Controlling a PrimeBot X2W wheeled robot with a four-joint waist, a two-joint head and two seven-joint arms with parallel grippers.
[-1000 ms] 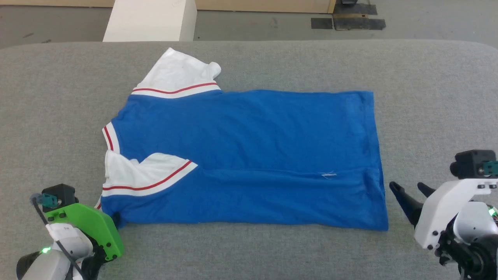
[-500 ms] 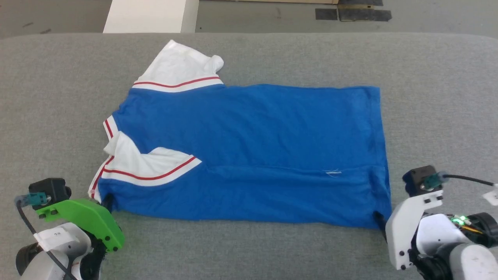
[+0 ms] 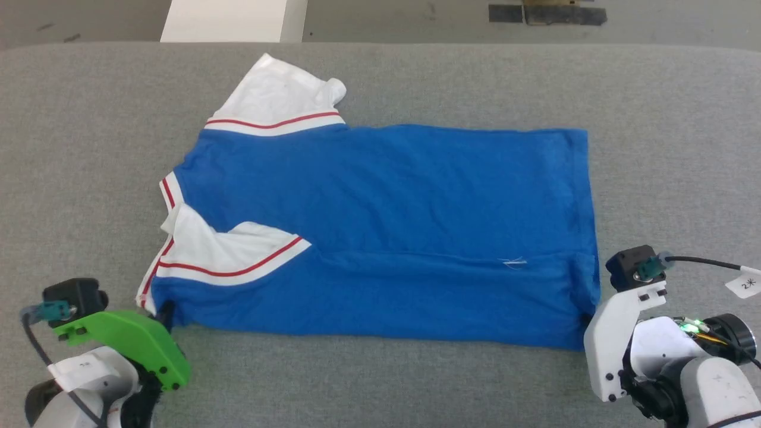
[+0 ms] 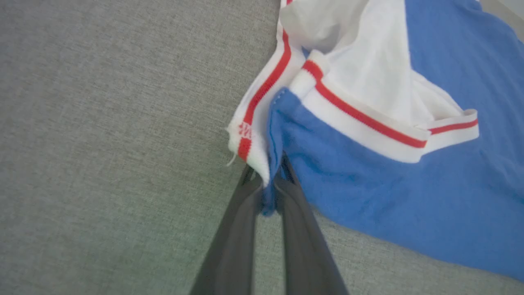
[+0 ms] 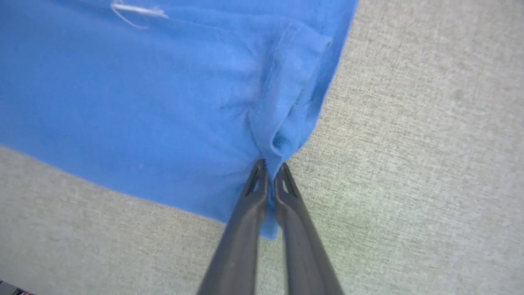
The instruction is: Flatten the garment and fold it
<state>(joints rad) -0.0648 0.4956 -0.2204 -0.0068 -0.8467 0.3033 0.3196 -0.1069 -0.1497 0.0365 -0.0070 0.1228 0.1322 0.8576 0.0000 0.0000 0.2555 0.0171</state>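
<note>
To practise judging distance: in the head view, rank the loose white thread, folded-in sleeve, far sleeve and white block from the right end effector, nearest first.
From the right end effector:
1. Loose white thread, close by on the garment.
2. Folded-in sleeve, near left.
3. Far sleeve, far left.
4. White block, beyond the table.

- A small white tag point(image 3: 743, 285) is spotted hanging on the black cable point(image 3: 701, 260) at the right. A "2" is read on it, followed by a second mark that cannot be made out.
- A white label point(image 3: 83, 364) is seen just below the green bracket point(image 3: 125, 342). Tiny dark marks are carried on it, too small to be read.
- On the garment point(image 4: 409, 196), small red stitched characters point(image 4: 245, 131) are caught on the white trim point(image 4: 262, 94). Something like a "W" is suggested, but nothing can be read for certain.
</note>
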